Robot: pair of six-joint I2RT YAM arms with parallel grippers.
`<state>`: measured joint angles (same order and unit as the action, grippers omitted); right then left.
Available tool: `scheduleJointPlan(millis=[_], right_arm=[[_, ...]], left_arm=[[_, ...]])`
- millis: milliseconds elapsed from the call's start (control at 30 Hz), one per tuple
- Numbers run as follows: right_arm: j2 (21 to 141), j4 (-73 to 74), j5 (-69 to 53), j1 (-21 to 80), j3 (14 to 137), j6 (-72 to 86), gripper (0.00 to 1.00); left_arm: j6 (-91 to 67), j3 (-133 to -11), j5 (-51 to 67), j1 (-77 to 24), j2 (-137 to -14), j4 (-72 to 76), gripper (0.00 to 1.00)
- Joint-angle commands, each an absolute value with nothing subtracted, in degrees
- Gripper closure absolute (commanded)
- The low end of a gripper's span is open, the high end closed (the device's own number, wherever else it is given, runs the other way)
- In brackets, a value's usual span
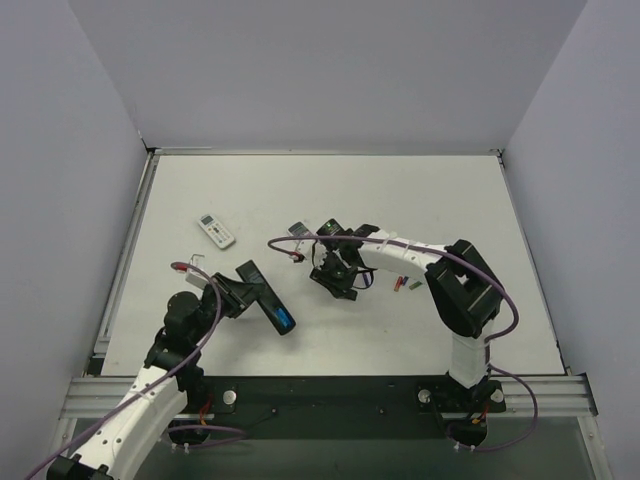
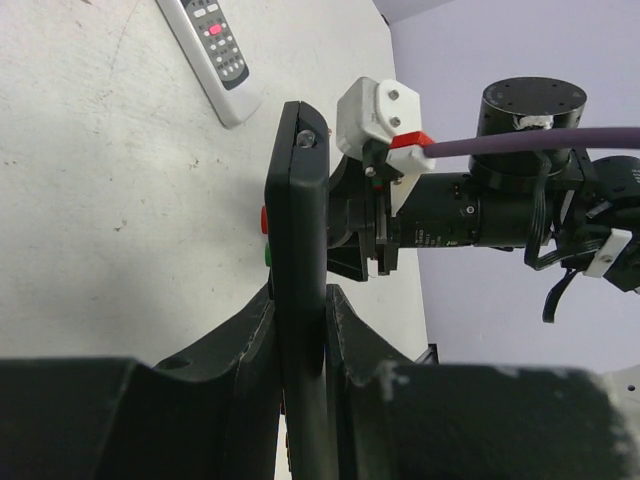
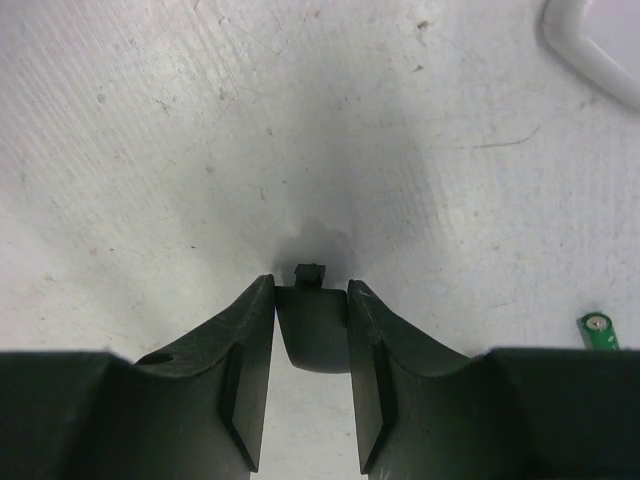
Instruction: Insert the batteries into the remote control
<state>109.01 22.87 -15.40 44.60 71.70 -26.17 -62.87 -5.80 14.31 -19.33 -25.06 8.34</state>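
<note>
The left end effector (image 2: pixel 300 300) is clamped on the long slim black plastic remote control (image 2: pixel 298 210). Its two fingers press the remote's flat faces near one end and hold it edge-on beside the pale grey tabletop (image 2: pixel 110 230). Overhead, this remote sits left of centre. The right end effector (image 3: pixel 311 292) is closed almost together on a small dark plastic piece (image 3: pixel 312 330) with a little tab at its tip — what the piece is cannot be told.

The right arm (image 1: pixel 400 252) hides part of one short white plastic remote (image 1: pixel 298 230). The other white remote (image 1: pixel 215 230) lies in full view, so there are two white and one black. A thin green cylindrical battery (image 3: pixel 598 333) is cut off by a finger in the right wrist view. Overhead, the small coloured batteries (image 1: pixel 405 284) lie beside the right arm — too tiny to count surely. A red dot (image 2: pixel 264 220) and a green dot (image 2: pixel 267 257) show at the black remote's edge, and I cannot tell whether they are buttons or batteries.
</note>
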Motion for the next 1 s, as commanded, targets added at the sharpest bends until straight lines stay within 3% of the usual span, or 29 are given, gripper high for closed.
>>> scheduleJointPlan(millis=[0, 433, 667, 967], right_arm=[[101.79, 18.82, -16.97, 44.47, 69.44, -13.83, 1.0], [78.93, 0.09, -1.08, 51.67, 60.39, 21.68, 1.0], [75.15, -12.29, 7.81, 61.33, 56.52, 22.77, 1.0], [73.04, -21.08, 12.83, 66.0, 50.9, 21.45, 1.0]], left_arm=[[-64.42, -5.01, 16.61, -18.98, -28.73, 22.84, 1.0], [-67.76, -5.27, 15.91, -18.98, -40.6, 39.46, 1.0], [-71.01, -4.66, 13.28, -18.99, -40.87, 41.4, 1.0], [-75.23, -3.34, 10.11, -18.98, -37.8, 40.43, 1.0]])
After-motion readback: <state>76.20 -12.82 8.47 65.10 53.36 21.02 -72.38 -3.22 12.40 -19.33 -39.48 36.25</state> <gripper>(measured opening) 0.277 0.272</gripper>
